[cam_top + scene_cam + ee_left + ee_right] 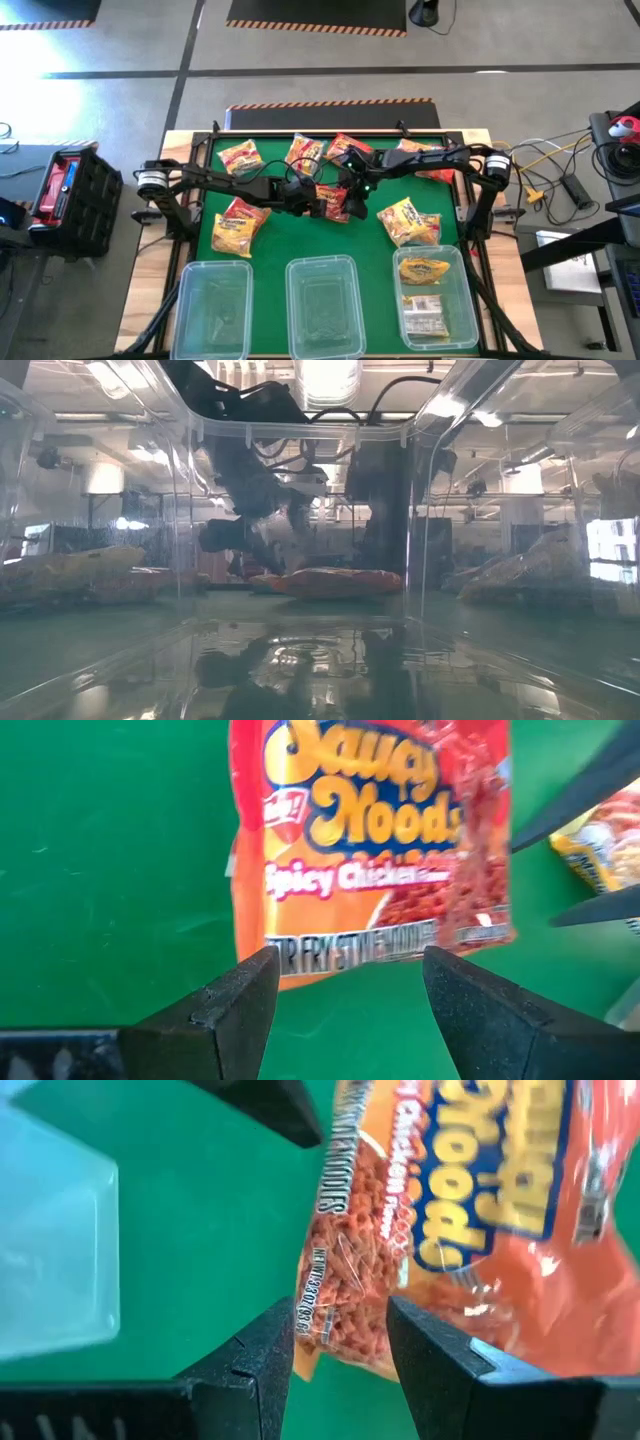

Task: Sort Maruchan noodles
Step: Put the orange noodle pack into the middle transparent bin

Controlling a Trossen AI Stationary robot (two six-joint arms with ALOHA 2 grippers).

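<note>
A red-orange Maruchan noodle packet (336, 205) (370, 850) lies flat on the green table at mid-table, and both grippers meet over it. My left gripper (350, 980) (320, 202) comes from the left. It stands open, its fingertips just short of the packet's near short edge. My right gripper (340, 1330) (348, 190) comes from the right and slants down, open, with a corner of the packet between its fingers. Several other noodle packets lie around, such as a yellow one (240, 222) and another (408, 220). My right gripper has the packet's corner (325, 1335) between its two fingers, coming slanting down from the table's right side. The packet rests on the table (330, 580). Whether the fingers touch it, I cannot tell.
Three clear bins stand along the near edge: left (190, 300), middle (296, 300), and right (462, 300), which holds packets. More packets lie along the far side (240, 157) (303, 150) (345, 147). Bare green shows between the packets and the bins.
</note>
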